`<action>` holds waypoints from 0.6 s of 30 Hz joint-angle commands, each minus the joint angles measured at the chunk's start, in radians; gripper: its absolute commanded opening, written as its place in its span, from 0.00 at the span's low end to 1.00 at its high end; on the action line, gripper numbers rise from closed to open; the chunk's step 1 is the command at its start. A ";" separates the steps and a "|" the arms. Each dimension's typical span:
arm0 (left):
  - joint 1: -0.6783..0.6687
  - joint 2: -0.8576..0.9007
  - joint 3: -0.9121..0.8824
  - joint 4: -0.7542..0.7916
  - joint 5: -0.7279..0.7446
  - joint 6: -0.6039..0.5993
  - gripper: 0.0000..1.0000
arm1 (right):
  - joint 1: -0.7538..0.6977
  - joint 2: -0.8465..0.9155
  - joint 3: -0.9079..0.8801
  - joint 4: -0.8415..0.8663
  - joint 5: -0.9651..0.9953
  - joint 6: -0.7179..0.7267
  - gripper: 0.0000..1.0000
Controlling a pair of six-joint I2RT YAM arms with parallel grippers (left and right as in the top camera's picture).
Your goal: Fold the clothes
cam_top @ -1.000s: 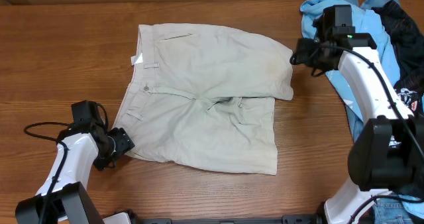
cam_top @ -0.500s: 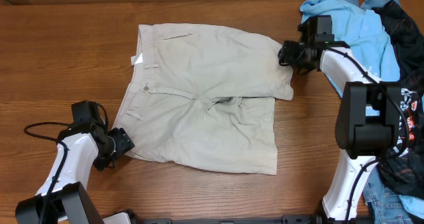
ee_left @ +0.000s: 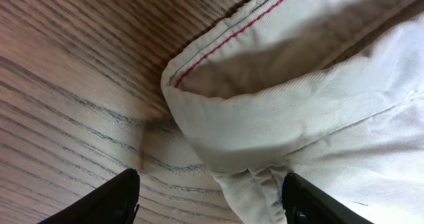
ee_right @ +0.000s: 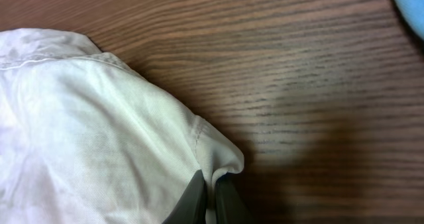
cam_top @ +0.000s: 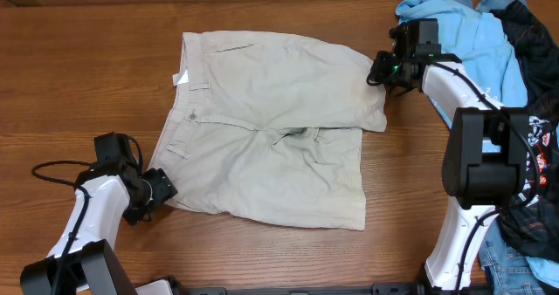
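Right wrist view had the right gripper (ee_right: 211,196) pinching only a sliver of hem on the shorts (ee_right: 99,131), so lifting could've yanked it loose; left gripper (ee_left: 209,192) sat open.

We read this as a robot lab bench, not a home: a left arm (cam_top: 92,208) and right arm (cam_top: 454,85) stand at a wood-grain table (cam_top: 87,85), with a loose black cable (cam_top: 52,167) alongside. A heap of spare garments (cam_top: 489,46) waits at the right edge.
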 commanded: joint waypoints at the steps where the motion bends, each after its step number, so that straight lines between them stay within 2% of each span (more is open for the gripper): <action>1: -0.003 -0.002 -0.008 0.003 -0.014 0.019 0.72 | -0.010 -0.048 0.106 -0.006 0.018 -0.001 0.04; 6: -0.003 -0.002 -0.008 0.002 -0.014 0.019 0.72 | 0.012 -0.148 0.298 -0.081 0.039 -0.149 0.04; 10: -0.003 -0.002 -0.008 0.003 -0.013 0.019 0.72 | 0.046 -0.181 0.347 -0.126 0.231 -0.177 0.04; 11: -0.003 -0.002 -0.008 0.003 -0.013 0.019 0.72 | 0.049 -0.180 0.346 -0.145 0.252 -0.177 0.12; 14: -0.003 -0.002 -0.008 0.003 -0.013 0.019 0.72 | 0.049 -0.149 0.318 -0.206 0.258 -0.176 0.54; 15: -0.003 -0.002 -0.008 0.001 -0.013 0.019 0.72 | 0.048 -0.137 0.308 -0.230 0.258 -0.176 0.64; 16: -0.003 -0.002 -0.008 -0.001 -0.013 0.019 0.72 | 0.047 -0.125 0.300 -0.260 0.259 -0.176 0.69; 18: -0.003 -0.002 -0.008 -0.005 -0.013 0.019 0.72 | 0.045 -0.103 0.299 -0.329 0.259 -0.174 0.72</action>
